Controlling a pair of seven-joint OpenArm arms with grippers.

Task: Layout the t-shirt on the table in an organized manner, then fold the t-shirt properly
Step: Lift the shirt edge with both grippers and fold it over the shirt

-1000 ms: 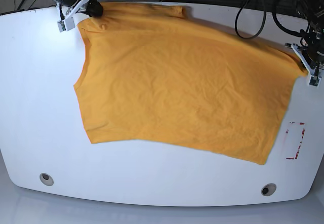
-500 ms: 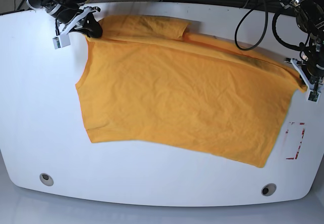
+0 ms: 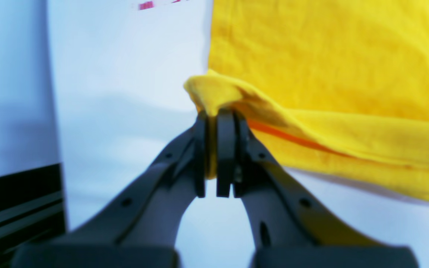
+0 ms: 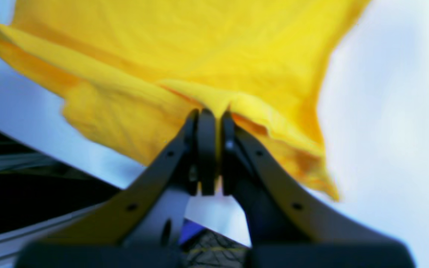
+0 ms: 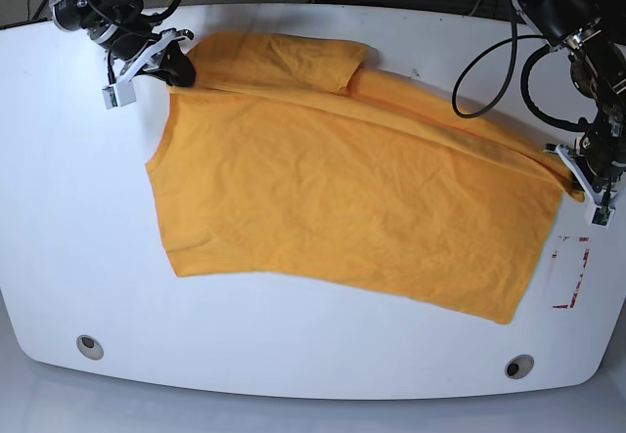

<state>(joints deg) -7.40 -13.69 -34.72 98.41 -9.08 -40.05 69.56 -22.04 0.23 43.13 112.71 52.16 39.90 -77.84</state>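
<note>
The orange-yellow t-shirt (image 5: 342, 189) lies spread over the white table (image 5: 293, 355), its far edge lifted into a fold that runs between my two grippers. At the table's right side my left gripper (image 5: 570, 172) is shut on a bunched corner of the t-shirt (image 3: 214, 95), which shows between its fingers (image 3: 225, 149). My right gripper (image 5: 176, 64) at the far left is shut on another corner, and the cloth (image 4: 214, 100) rises from its shut jaws. A sleeve (image 5: 284, 57) lies flat behind the fold.
A red-outlined rectangle mark (image 5: 571, 272) lies on the table near the right edge, just beyond the shirt's hem. Two round grey grommet holes (image 5: 89, 345) (image 5: 518, 366) sit near the front edge. Black cables (image 5: 489, 42) hang over the far right of the table.
Both grippers have drawn the shirt's far edge toward the front, folding it over. The right gripper moved down from the far-left corner; the left gripper moved down along the right edge.
</note>
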